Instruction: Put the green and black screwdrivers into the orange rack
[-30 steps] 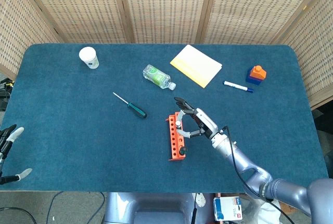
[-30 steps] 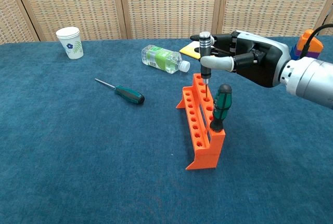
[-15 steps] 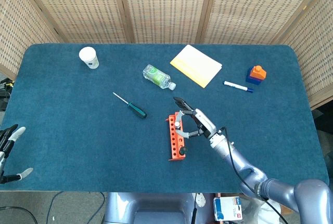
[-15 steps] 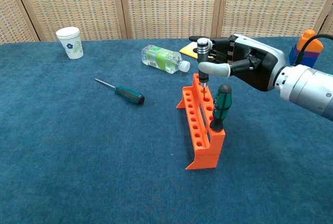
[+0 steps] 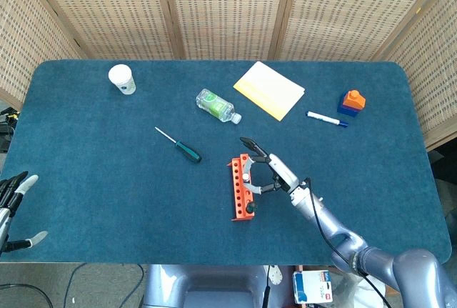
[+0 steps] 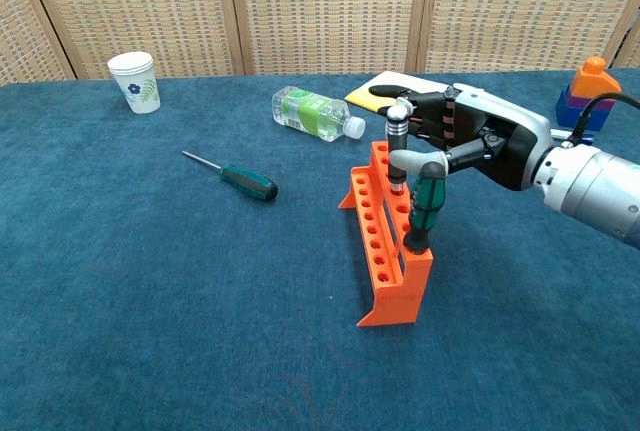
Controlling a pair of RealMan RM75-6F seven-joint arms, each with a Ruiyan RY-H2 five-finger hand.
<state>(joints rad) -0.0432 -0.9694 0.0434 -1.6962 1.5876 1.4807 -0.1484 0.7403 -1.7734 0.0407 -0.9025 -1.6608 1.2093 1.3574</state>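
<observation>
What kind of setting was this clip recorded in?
Probably a staged lab tabletop for teleoperation, not a real workshop: a blue cloth-covered table closed in by woven screens, with unrelated props scattered about, such as a paper cup, plastic bottle and toy blocks.

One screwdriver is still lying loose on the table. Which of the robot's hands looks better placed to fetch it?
Probably the right hand: it is at the rack, not far from the loose screwdriver, though it grips a silver-handled one there. The left hand hangs off the table's near-left corner.
</observation>
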